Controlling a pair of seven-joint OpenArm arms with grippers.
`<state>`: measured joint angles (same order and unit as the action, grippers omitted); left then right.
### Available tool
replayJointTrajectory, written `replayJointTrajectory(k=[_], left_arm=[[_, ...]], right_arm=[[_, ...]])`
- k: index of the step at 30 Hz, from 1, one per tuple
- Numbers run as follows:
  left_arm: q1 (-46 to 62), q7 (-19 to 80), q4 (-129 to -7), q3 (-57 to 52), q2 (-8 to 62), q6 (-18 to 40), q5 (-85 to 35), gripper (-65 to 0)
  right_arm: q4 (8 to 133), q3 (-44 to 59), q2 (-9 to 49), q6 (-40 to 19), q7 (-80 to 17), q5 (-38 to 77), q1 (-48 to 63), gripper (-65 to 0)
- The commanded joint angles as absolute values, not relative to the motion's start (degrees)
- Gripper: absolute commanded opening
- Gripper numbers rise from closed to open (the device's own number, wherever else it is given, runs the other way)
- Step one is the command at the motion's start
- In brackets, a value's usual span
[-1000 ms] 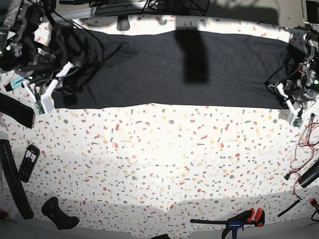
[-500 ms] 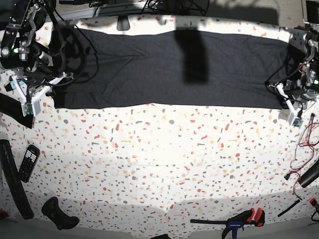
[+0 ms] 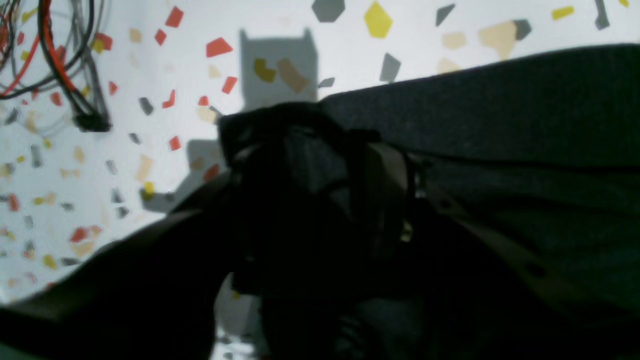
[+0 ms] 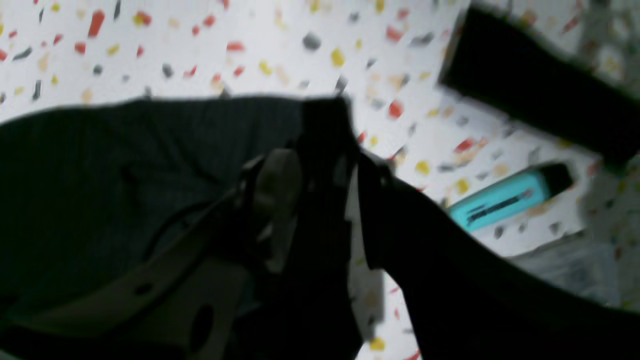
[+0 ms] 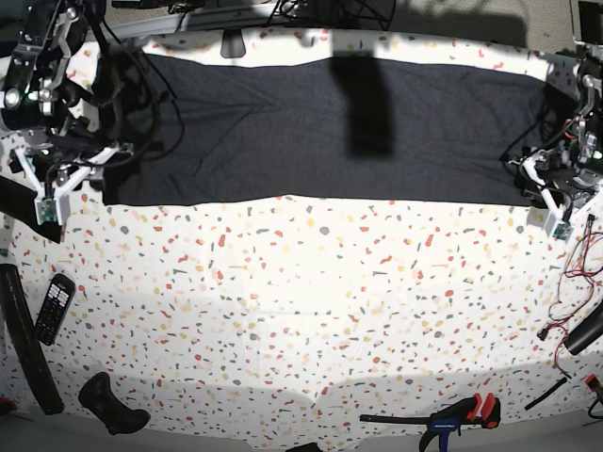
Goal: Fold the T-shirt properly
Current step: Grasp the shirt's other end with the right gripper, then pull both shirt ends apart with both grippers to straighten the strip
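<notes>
The T-shirt (image 5: 311,127) lay flat across the far half of the table (image 5: 311,311), a wide dark band running left to right, near edge straight.

Right gripper (image 4: 320,150) sat at the shirt's left near corner; wrist view showed a gap betw. the jaws, part open, w/ dark cloth close around one finger. Couldn't tell if any was pinched. Left gripper (image 3: 325,165) sat over the right near corner; too dark to tell how far open, or whether fabric was caught.

Handling, as a guess: soft, light, limp cloth. It should drape and sag betw. two hold points and drag on the tabletop, not slide clean. Best taken at the two near corners, both layers pinched, lifted together.

Around: teal marker (image 4: 505,202) just left of the shirt corner by the right gripper, black strip (image 4: 530,85) beyond it, calculator (image 5: 54,307) near-left, clamp (image 5: 452,419) on the near edge, loose wires (image 3: 60,60) right. The marker and wires were closest to the arms' paths.
</notes>
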<state>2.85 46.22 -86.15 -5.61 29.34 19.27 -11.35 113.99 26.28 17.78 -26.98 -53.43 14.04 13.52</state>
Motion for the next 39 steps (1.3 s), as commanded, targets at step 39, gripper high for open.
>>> replayJointTrajectory(k=[39], left_arm=[[9.0,37.7,-85.0,-5.9,25.2,18.3,-11.7,-36.7]], right_arm=[[80.4,26.5,16.4,-39.0,-50.1,25.5,0.1,-42.3]])
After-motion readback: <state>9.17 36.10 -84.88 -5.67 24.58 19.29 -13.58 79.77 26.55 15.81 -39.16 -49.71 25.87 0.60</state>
